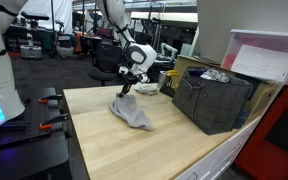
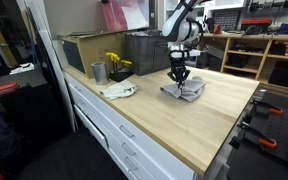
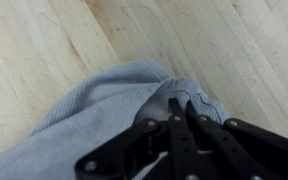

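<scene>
At frame centre in an exterior view, the claw (image 1: 125,90) pinches shut on a fold of the grey cloth (image 1: 134,114), whose bulk trails lower right across the bench (image 1: 104,145).

exteriors afar, wrist close over cloth (image 3: 84,120)

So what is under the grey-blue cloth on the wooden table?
The crumpled grey-blue fabric cloth lies on the light wooden tabletop, bare wood showing around it. The black gripper pinches a fold on top. Anything beneath the cloth's middle is covered.
</scene>
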`<action>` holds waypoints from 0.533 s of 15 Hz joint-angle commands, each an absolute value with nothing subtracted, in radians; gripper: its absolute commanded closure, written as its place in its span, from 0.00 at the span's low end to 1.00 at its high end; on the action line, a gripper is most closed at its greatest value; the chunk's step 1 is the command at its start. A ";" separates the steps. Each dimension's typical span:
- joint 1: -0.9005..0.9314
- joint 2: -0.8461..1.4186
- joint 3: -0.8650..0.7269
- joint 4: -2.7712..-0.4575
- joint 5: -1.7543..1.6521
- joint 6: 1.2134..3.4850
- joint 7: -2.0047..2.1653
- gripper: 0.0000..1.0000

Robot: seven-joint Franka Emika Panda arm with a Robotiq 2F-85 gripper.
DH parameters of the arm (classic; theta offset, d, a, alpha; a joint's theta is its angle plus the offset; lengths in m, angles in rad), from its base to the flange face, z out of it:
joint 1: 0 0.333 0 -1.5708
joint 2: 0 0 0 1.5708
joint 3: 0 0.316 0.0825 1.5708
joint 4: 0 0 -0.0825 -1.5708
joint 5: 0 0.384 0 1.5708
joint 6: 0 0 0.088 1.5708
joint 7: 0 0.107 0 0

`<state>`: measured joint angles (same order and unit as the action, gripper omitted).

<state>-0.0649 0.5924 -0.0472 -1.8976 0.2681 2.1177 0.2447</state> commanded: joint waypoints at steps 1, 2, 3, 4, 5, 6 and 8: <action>-0.103 0.457 -0.050 -1.922 0.301 2.013 0.226 0.98; -0.116 0.426 -0.050 -1.917 0.312 1.985 0.218 0.98; -0.128 0.402 -0.052 -1.908 0.325 1.955 0.214 0.98; -0.140 0.376 -0.057 -1.898 0.340 1.924 0.209 0.98; -0.148 0.359 -0.063 -1.887 0.348 1.898 0.208 0.98; -0.156 0.335 -0.068 -1.881 0.355 1.869 0.204 0.98; -0.163 0.276 -0.078 -1.898 0.365 1.840 0.189 0.98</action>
<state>-0.1502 0.3564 -0.0625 -1.8817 0.3324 1.9009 0.2192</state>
